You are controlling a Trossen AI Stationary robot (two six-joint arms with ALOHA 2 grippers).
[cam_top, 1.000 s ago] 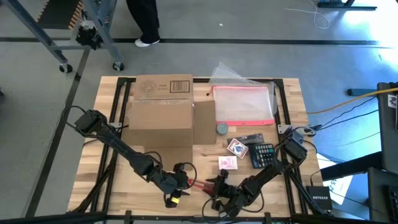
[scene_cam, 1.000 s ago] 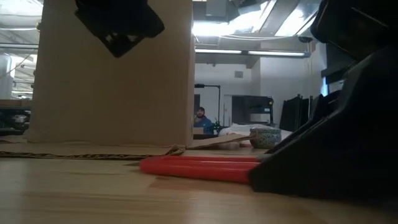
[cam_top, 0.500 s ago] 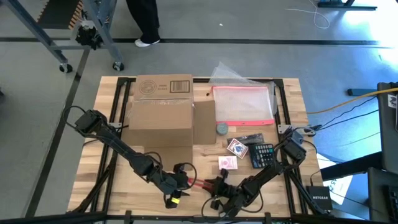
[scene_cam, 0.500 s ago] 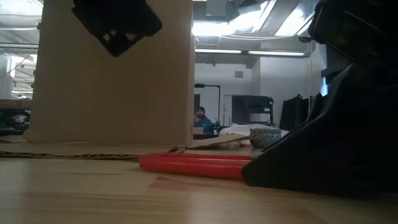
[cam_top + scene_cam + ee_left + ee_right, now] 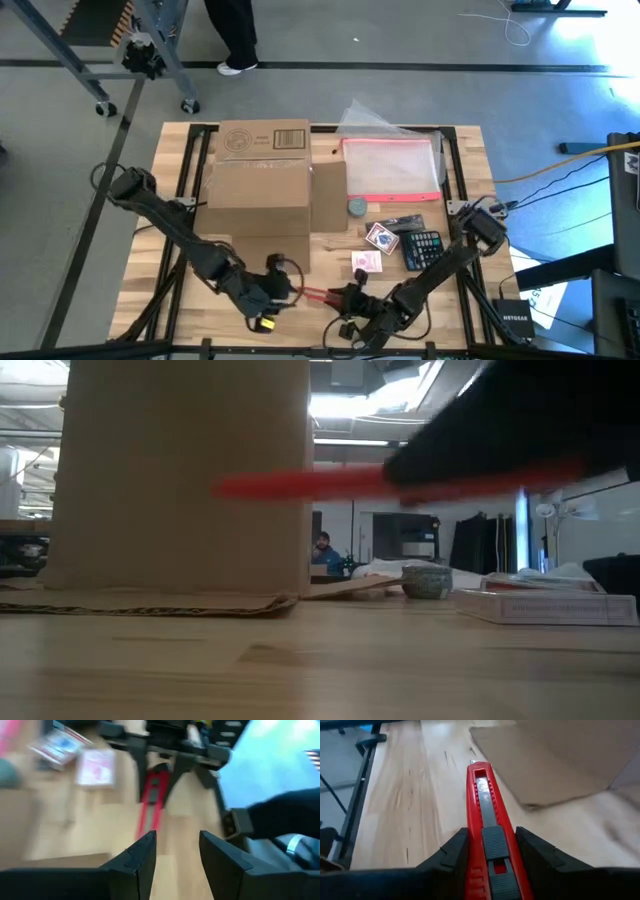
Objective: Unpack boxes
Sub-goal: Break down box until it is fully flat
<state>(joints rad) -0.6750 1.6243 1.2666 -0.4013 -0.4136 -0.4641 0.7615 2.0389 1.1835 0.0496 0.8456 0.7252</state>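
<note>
The brown cardboard box (image 5: 262, 180) stands at the far left of the table, one flap (image 5: 270, 248) lying flat toward the near edge; in the low view the box (image 5: 185, 480) fills the left. My right gripper (image 5: 347, 298) is shut on a red utility knife (image 5: 315, 295) near the front edge. The knife (image 5: 300, 484) floats level above the wood. My left gripper (image 5: 283, 285) hangs open just left of the knife's tip, nothing between its fingers (image 5: 145, 850). My right gripper pinches the knife's red handle beside the black slider (image 5: 492, 845), one finger (image 5: 455, 850) on each long side. The fingers lie along the knife, slanting down from the table's right. The knife is lifted clear and level, its tip (image 5: 475, 767) toward the left gripper.
A clear pouch with a pink edge (image 5: 390, 168) lies at the far right. In front of it lie a small round tin (image 5: 356, 207), two card packs (image 5: 381, 238) (image 5: 366, 262) and a calculator (image 5: 422, 248). A person (image 5: 322, 550) sits far back in the room.
My right gripper has risen with the red knife, which lay on the table and now hangs level above it. My left gripper has risen too, staying just beside the knife's tip.
</note>
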